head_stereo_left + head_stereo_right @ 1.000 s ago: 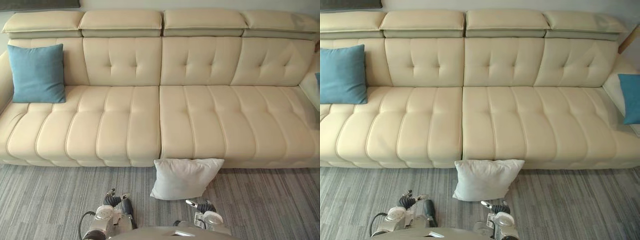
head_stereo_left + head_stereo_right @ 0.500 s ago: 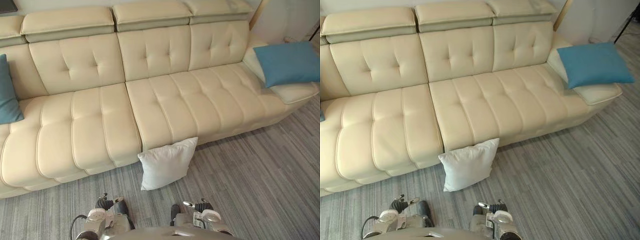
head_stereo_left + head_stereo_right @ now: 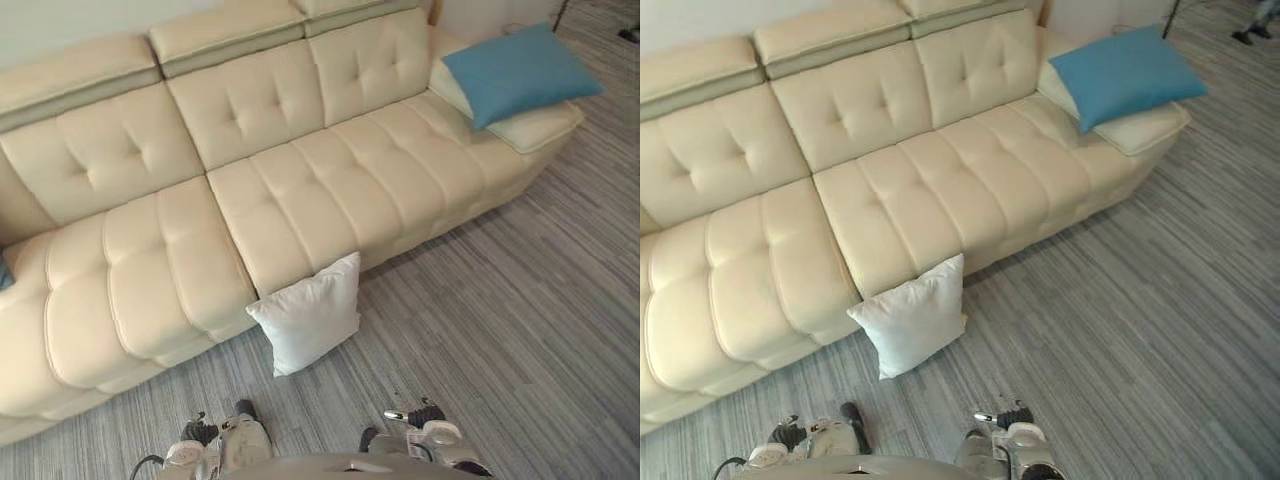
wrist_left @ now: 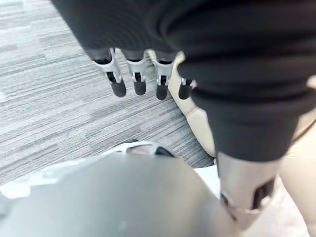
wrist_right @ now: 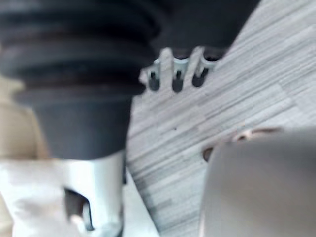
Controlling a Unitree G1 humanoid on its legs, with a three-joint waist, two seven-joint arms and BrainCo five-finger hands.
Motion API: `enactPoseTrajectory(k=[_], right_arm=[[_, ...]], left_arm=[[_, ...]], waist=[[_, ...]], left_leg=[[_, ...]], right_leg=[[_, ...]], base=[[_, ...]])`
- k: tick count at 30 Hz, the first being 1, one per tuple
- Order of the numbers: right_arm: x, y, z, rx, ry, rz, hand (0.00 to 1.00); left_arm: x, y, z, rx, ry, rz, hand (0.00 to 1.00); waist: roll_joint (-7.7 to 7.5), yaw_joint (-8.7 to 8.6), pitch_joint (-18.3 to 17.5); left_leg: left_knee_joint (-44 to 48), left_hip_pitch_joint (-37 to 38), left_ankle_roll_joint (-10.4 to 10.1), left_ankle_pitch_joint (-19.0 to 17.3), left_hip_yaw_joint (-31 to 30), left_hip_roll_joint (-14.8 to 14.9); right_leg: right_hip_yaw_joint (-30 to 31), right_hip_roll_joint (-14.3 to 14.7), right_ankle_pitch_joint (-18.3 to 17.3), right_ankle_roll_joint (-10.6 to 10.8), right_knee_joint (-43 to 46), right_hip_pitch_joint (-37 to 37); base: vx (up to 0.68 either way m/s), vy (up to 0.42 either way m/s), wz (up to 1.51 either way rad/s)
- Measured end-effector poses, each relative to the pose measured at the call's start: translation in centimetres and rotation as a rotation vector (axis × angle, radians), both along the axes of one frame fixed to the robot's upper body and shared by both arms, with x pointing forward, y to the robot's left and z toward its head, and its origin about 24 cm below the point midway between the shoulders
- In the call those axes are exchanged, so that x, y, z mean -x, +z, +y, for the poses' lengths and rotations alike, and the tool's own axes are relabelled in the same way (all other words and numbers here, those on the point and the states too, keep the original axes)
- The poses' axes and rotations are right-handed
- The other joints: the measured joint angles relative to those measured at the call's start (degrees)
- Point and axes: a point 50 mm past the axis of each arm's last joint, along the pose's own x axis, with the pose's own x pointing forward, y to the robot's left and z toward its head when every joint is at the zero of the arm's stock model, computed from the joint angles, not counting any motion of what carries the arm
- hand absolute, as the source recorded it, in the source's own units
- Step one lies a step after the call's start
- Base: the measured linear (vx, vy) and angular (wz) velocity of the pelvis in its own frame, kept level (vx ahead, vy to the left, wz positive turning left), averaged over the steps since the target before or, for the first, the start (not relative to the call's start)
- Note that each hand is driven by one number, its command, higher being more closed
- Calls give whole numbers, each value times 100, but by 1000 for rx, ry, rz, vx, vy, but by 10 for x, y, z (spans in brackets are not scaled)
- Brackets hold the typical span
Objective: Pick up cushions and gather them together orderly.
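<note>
- On the grey striped carpet (image 3: pixel 500 300), against the front of the cream leather sofa (image 3: pixel 300 190), a white cushion (image 3: pixel 308 315) stands on its edge. It leans back on the sofa's base, just below the seam between two seat sections.
- A blue cushion (image 3: pixel 520 70) lies flat on the sofa's right end, on top of the wide padded armrest, well apart from the white cushion.
- At the sofa's far left, a sliver of another blue cushion (image 3: pixel 4 272) shows on the seat at the view's edge.
- The left hand (image 4: pixel 139 81) hangs low over the carpet near the sofa's base. Its fingers are straight and loosely spread, and it holds nothing.
- The right hand (image 5: pixel 177 79) hangs over the carpet in the same way, with its fingers straight and relaxed and nothing in them.
- Neither hand touches a cushion; the white cushion sits just ahead of them, between the two arms.
</note>
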Motion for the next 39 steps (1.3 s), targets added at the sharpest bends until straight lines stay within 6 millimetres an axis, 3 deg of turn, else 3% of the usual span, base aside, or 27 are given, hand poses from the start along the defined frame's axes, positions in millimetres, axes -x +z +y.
enactPoseTrajectory(k=[3, 6, 8, 11, 14, 15, 18, 19, 22, 23, 24, 25, 26, 27, 28, 30, 32, 35, 38, 39], right_arm=[[10, -2, -6, 3, -46, 15, 0], [15, -3, -7, 0, -60, 26, 0], [15, -4, -2, -13, -59, 26, 0], [13, -5, 6, -33, -54, 20, 0], [5, -2, 9, -38, -42, -24, 0], [-1, 2, 12, -42, -36, -58, 0], [1, 1, 13, -46, -36, -57, 0], [0, 1, 14, -47, -30, -57, 0], [-7, 3, 14, -51, -19, -74, 0], [-11, 5, 14, -50, -16, -83, 0], [-11, 5, 13, -46, -11, -78, 0], [-6, 3, 12, -43, -13, -62, 0], [-1, 3, 3, -23, -16, -45, 0], [4, 2, -7, 2, -20, -22, 0], [4, 2, -8, 5, -22, -19, 0], [8, 2, -14, 11, -44, -14, 0], [17, 0, -12, 5, -54, 3, 0], [25, -2, -11, 0, -74, 13, 0], [22, 0, -9, -14, -119, -25, 0], [19, 0, -8, -21, -128, -36, 0]], left_arm=[[-4, 1, 1, -8, -23, -3, 0], [-5, 1, 2, -3, -23, -7, 0], [-6, 2, 6, -2, -16, -9, 0], [-3, 2, 11, -7, 4, -6, 0], [2, 1, 10, -5, 4, 7, 0], [6, 1, 13, -14, -3, 15, 0], [7, 1, 16, -19, 21, 17, 0], [6, 2, 16, -18, 25, 7, 0], [7, 2, 16, -15, 37, 11, 0], [7, 2, 15, -14, 38, 13, 0], [9, 1, 16, -16, 38, 19, 0], [12, 1, 17, -17, 40, 26, 0], [15, -2, 11, -3, 44, 39, 0], [21, -5, 1, 25, 52, 54, 0], [20, -5, -2, 32, 57, 53, 0], [19, -5, -5, 51, 104, 41, 0], [16, -4, -3, 51, 129, 25, 0], [9, -1, -1, 39, 129, -11, 0], [4, 2, 0, 25, 132, -36, 0], [0, 3, 1, 22, 127, -44, 0]], waist=[[-105, 17, 64], [-173, 54, 102], [-306, 112, 183], [-454, 207, 190], [-450, 189, 172], [-505, 84, 157], [-548, 49, 130], [-530, 21, 122], [-495, -2, 128], [-471, -34, 136], [-480, -93, 131], [-484, -121, 125], [-349, -136, 92], [-130, -69, -63], [-27, -63, -84], [60, -70, -90], [30, -77, -71], [-11, -3, -43], [-24, 24, -32], [-108, 19, 14]], left_leg=[[-16, 85, 1, -366, -422, -491], [-72, 163, 40, -561, -465, -731], [2, 181, 36, -730, -631, -871], [373, 249, 129, -1226, -737, -943], [465, 540, 230, -1462, -541, -918], [628, 603, 299, -1560, -491, -929], [693, 897, 397, -1728, -477, -1027], [676, 971, 414, -1814, -579, -980], [544, 1069, 297, -1903, -666, -836], [486, 1122, 252, -1926, -724, -799], [364, 1287, 102, -1978, -851, -808], [301, 1350, 26, -2001, -953, -840], [171, 1522, -32, -2039, -1153, -744], [-31, 1605, -117, -1929, -1269, -637], [0, 1594, -216, -1822, -1358, -595], [1043, 1140, -237, -1534, -1569, -409], [2031, 753, -246, -1197, -1520, -224], [2970, 244, -119, -1258, -976, -29], [2438, -217, 140, -1112, -301, -52], [2118, -150, 136, -1105, -131, -154]], right_leg=[[224, -139, 110, 92, -160, 28], [466, -245, 456, 185, -722, 220], [666, -263, 567, 150, -926, 279], [952, -275, 434, 83, -636, 247], [1053, -310, 309, 195, 1153, -541], [1058, -402, 335, 236, 2055, -922], [932, -661, 254, 138, 3010, -1272], [729, -654, -136, 36, 2917, -1259], [525, -373, -399, -55, 2094, -1566], [545, -299, -329, -75, 1756, -1635], [612, -248, 55, -56, 993, -1610], [609, -237, 534, -24, 973, -1514], [499, -141, 343, -75, 1174, -1424], [411, -12, 6, -200, 1445, -1542], [376, 11, -72, -244, 1543, -1552], [65, 46, -286, -445, 1557, -1297], [-161, 38, -311, -489, 1224, -833], [-474, -9, -316, -497, 827, -188], [-787, -187, -337, -421, 798, 24], [-901, -292, -357, -309, 796, 68]], base=[[36, 87, -27], [62, 163, -29], [36, 144, -42], [56, 168, -62], [46, 116, -60], [94, 62, -25], [168, 0, -1], [201, -59, 25], [197, -137, 19], [324, -259, 33], [236, -190, 41], [311, -249, 49], [360, -203, 30], [444, -244, 20], [466, -233, 8], [388, -209, 26], [335, -163, 52], [237, -51, 49], [147, 88, 57], [110, 96, 83]])
